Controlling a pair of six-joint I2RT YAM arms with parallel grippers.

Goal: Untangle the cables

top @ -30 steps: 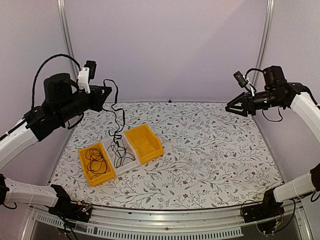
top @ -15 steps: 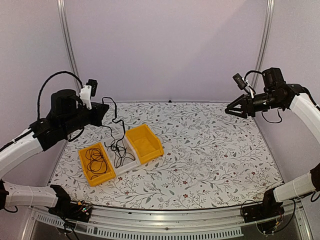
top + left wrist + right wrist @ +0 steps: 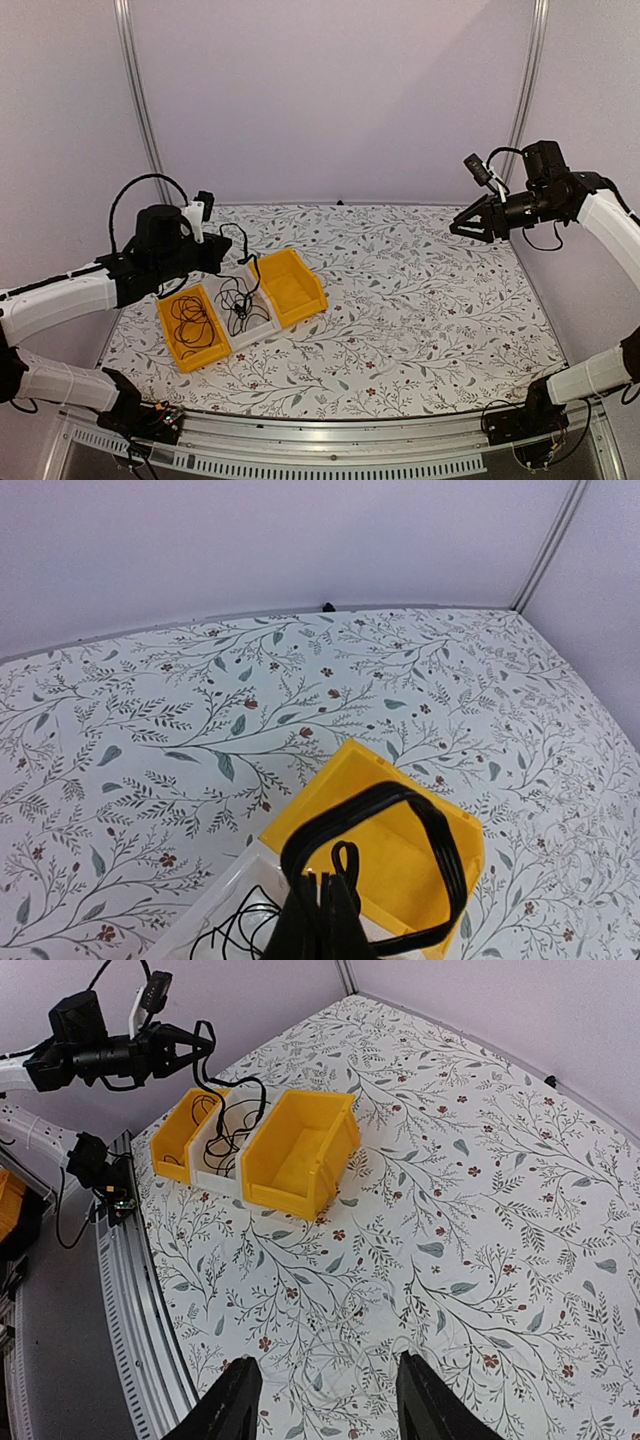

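Pinching thin, looped black cables [image 3: 238, 300]: left gripper [image 3: 322, 902] (right gripper [image 3: 328, 1370] half open).

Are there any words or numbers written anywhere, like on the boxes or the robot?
No text: nothing can be read in any view.
Yellow bins and white bin: plain, no labels.
Table: only a leaf-and-flower pattern.
Black cable held in the left gripper: no tag visible.

Two yellow bins [image 3: 203, 359] [image 3: 291, 286], one white bin [image 3: 258, 333]
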